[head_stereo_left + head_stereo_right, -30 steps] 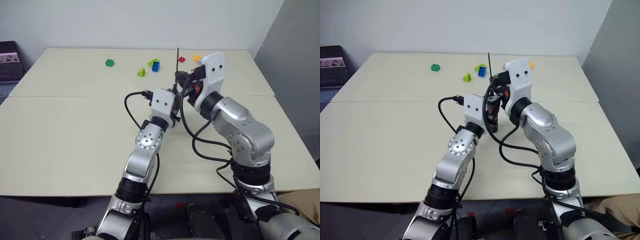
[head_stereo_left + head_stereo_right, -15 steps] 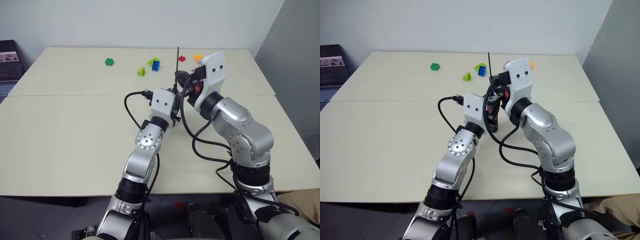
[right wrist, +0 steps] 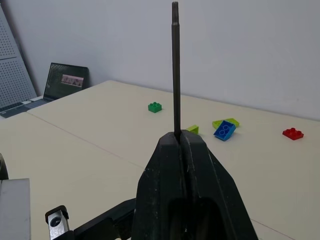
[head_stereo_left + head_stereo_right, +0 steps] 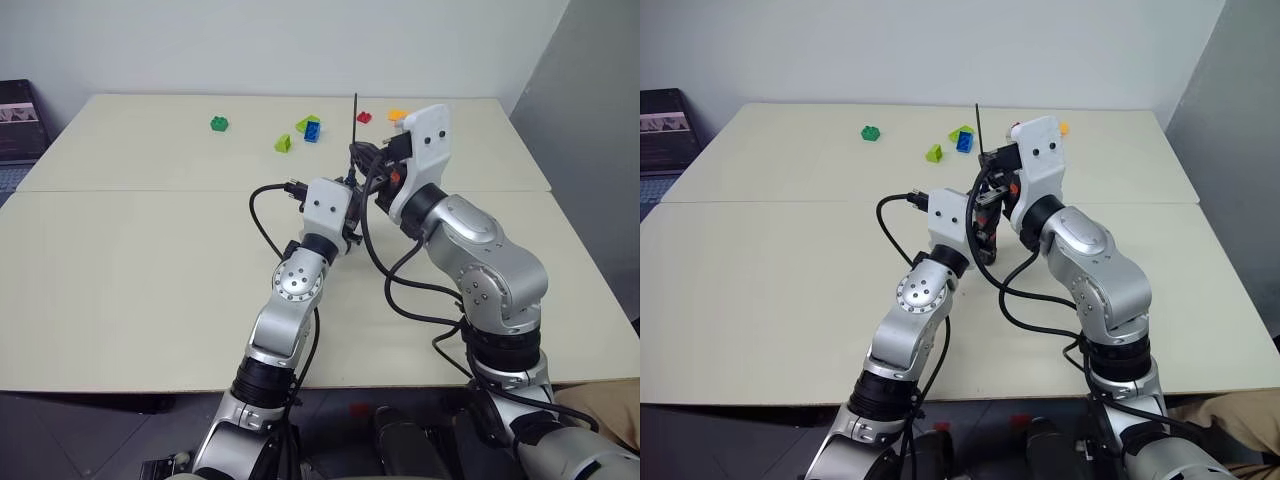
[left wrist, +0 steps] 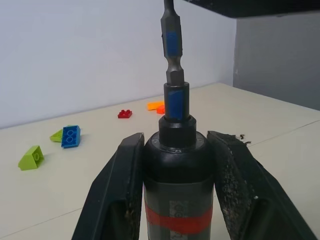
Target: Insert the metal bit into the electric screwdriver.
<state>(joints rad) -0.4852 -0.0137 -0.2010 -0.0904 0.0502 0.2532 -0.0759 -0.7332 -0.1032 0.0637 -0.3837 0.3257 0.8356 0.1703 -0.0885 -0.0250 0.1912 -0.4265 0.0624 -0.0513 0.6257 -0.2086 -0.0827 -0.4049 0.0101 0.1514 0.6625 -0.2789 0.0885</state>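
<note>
My left gripper (image 5: 176, 139) is shut on the electric screwdriver (image 5: 176, 165), a black barrel with a red band, held nose-up over the middle of the table. Straight above it, the metal bit (image 5: 171, 45) lines up with the nose and its lower end meets the nose's mouth; how deep it sits I cannot tell. The right gripper (image 3: 182, 137) is shut on the bit's middle, and the thin grey rod (image 3: 175, 70) rises past the fingertips. In the left eye view the rod's tip (image 4: 356, 112) sticks up above both wrists.
Toy bricks lie across the far side of the cream table (image 4: 150, 260): green (image 4: 219, 124), lime (image 4: 283, 144), blue (image 4: 312, 131), red (image 4: 364, 118) and orange (image 4: 394, 114). A dark laptop (image 4: 18, 125) stands beyond the left edge. Black cables hang under both wrists.
</note>
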